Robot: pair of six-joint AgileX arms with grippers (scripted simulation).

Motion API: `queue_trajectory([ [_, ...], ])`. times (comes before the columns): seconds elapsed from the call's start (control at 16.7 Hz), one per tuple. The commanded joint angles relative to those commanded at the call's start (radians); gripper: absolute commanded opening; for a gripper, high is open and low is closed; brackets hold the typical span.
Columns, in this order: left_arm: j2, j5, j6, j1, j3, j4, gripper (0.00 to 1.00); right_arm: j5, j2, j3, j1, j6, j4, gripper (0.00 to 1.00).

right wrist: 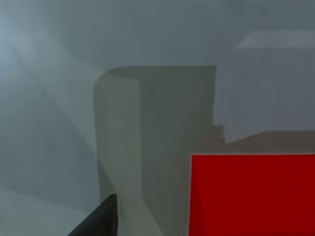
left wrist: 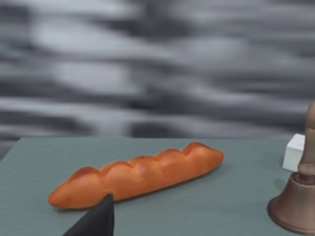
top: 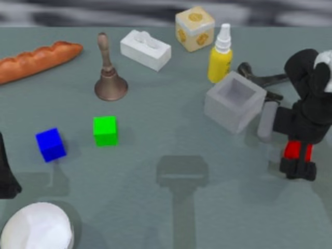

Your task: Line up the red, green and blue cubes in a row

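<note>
Bare table (top: 207, 207) lies open toward six o'clock of the green cube (top: 105, 130); the bell (top: 110, 78) blocks twelve o'clock.

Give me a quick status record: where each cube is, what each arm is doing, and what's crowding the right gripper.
red cube: at the table's right, between the right gripper's fingers
green cube: left of centre, free on the table
blue cube: left of the green cube, apart from it
right gripper: open around the red cube
left gripper: at the left edge, idle
nearby clutter: grey hollow box up-left of the right gripper
row: not formed yet
</note>
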Motion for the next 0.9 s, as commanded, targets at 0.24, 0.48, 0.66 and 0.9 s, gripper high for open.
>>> queue_trajectory([
  [0.24,0.000,0.000,0.000,0.000,0.000,0.000,1.00,0.000,0.000,0.000,0.000,0.000,0.000,0.70],
  [0.48,0.000,0.000,0.000,0.000,0.000,0.000,1.00,0.000,0.000,0.000,0.000,0.000,0.000,0.40],
  [0.66,0.000,0.000,0.000,0.000,0.000,0.000,1.00,0.000,0.000,0.000,0.000,0.000,0.000,0.17],
  [0.9,0.000,0.000,0.000,0.000,0.000,0.000,1.00,0.000,0.000,0.000,0.000,0.000,0.000,0.00],
])
